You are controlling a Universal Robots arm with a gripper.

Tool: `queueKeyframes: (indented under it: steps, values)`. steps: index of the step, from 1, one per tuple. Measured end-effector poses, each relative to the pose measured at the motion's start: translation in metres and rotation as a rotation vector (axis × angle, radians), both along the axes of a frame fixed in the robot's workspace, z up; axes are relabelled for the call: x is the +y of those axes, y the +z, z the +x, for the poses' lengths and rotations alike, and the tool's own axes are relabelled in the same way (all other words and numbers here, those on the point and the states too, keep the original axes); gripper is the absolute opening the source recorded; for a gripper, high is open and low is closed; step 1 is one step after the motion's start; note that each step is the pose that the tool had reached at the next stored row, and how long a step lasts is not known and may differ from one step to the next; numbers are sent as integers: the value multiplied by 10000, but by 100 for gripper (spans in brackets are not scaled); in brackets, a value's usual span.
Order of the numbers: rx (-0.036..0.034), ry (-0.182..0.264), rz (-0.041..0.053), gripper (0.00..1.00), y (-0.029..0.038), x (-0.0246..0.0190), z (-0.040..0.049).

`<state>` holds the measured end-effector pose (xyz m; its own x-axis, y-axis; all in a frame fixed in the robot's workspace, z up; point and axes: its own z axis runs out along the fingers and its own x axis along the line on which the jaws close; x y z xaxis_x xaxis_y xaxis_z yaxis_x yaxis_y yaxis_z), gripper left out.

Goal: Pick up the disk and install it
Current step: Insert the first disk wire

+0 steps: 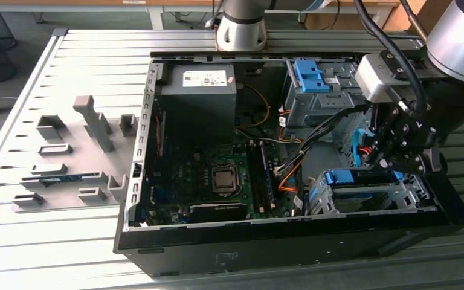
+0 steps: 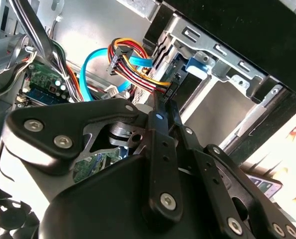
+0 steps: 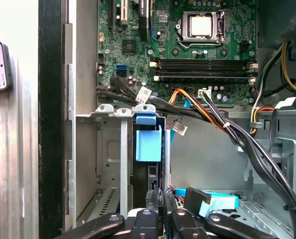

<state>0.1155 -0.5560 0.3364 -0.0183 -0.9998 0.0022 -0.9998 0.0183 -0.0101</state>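
The disk (image 1: 353,177), edged by its bright blue bracket, sits inside the metal drive cage (image 1: 413,199) at the near corner of the open computer case, on the exterior view's right. In the first wrist view the disk (image 3: 148,144) stands edge-on in the cage slot. Its blue tab (image 2: 197,63) also shows in the second wrist view. My gripper (image 1: 383,162) hangs just above the cage, fingers drawn together with nothing visible between them. In both wrist views the gripper (image 2: 165,102) (image 3: 158,199) is close to the disk's end and next to a black connector (image 2: 168,92) on coloured wires.
Bundled cables (image 1: 292,169) run from the motherboard (image 1: 215,175) past the cage. A grey power-supply box (image 1: 202,90) fills the far corner, and a second cage holds a blue bracket (image 1: 309,75). A grey fixture tray (image 1: 70,157) lies on the slatted table at the exterior view's left.
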Motion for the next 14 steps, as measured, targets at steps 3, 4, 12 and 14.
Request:
queueKeyframes:
  steps: [3, 4, 12, 14]
  values:
    - [0, 1, 4, 17, -9, 0, 0]
    - [0, 0, 9, 17, -13, 0, -1]
    - [0, -1, 25, 17, -33, -7, 5]
    - [0, -1, 27, 17, -34, -9, 5]
